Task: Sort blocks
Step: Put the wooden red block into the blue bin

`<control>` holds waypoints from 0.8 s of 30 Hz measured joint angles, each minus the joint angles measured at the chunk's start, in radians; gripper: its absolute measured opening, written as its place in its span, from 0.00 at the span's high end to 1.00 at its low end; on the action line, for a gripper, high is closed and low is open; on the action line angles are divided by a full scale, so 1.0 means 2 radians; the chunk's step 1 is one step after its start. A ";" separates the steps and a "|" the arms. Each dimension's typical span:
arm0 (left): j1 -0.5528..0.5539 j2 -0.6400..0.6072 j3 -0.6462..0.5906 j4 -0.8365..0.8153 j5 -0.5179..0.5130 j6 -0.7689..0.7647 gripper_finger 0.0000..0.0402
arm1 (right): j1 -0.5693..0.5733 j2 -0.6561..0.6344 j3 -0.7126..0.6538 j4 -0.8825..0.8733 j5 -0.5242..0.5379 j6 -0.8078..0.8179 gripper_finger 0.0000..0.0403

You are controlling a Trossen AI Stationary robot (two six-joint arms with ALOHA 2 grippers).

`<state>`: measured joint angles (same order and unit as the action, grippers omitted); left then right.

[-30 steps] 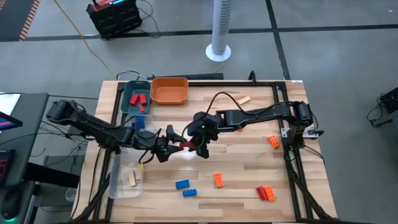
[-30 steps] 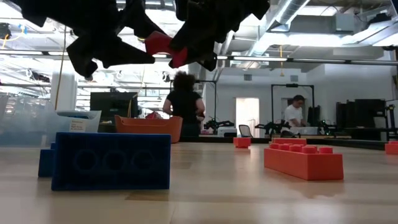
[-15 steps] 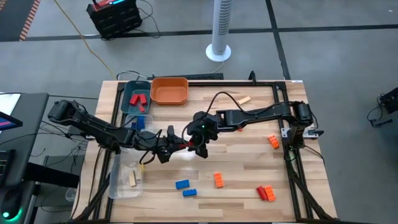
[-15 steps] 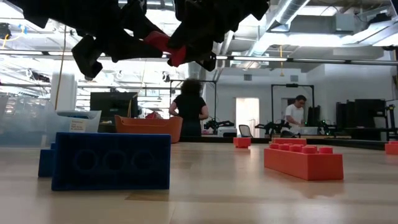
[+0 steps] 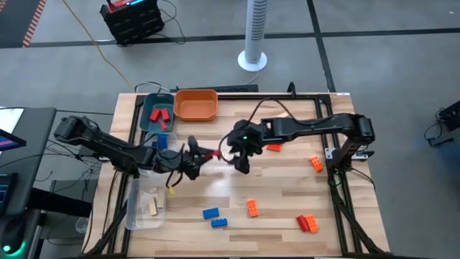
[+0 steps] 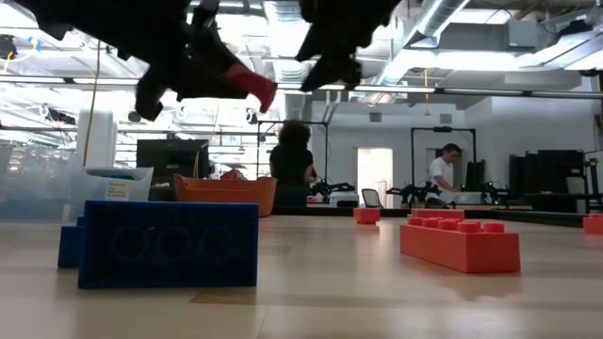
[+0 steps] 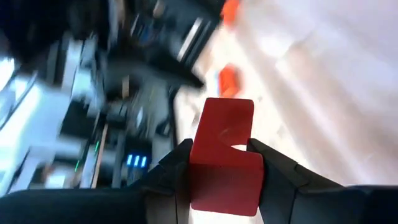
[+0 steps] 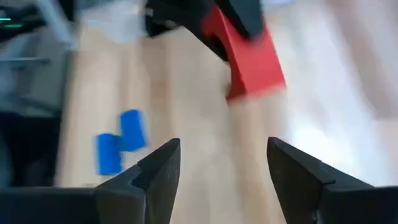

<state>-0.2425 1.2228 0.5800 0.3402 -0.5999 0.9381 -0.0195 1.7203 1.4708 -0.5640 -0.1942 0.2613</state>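
A red block (image 5: 209, 153) hangs above the middle of the table, with my left gripper (image 5: 197, 155) shut on it. It also shows as the red block (image 7: 224, 155) in the left wrist view and the red block (image 6: 252, 85) high in the low view. My right gripper (image 5: 241, 161) stands open just right of the block with nothing between its fingers, seen as the right gripper (image 8: 217, 171) in its own wrist view. Loose blocks lie on the table: two blue blocks (image 5: 214, 217), an orange block (image 5: 252, 208), and a red and orange pair (image 5: 309, 223). My left gripper pinches the red block by two opposite sides (image 7: 198, 171) between its two fingers (image 7: 177, 171). The fingers come nearly level from the table's left. The block's free end (image 8: 255, 62) juts past the fingertips toward my right gripper. The block is lifted clear of the table.
A teal tray (image 5: 148, 121) with red blocks and an orange tray (image 5: 195, 105) stand at the far left. A clear tray (image 5: 136, 208) holding a tan block sits near left. More blocks lie at the right: orange (image 5: 316, 163), orange-red (image 5: 273, 147), tan (image 5: 282, 115).
My left gripper has shut on the red block and rolled its wrist. My right gripper has opened, let go of the block, and drawn up and away toward the table's right. The block stays lifted, now in my left gripper alone.
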 joint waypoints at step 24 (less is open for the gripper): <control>0.214 -0.251 0.000 -0.529 -0.190 -0.648 0.70 | 0.150 -0.048 -0.021 -0.192 0.324 0.103 0.41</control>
<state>0.1852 0.7216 0.5800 -0.7173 -0.9802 -0.3585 0.2807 1.6234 1.4296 -0.9478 0.4543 0.4664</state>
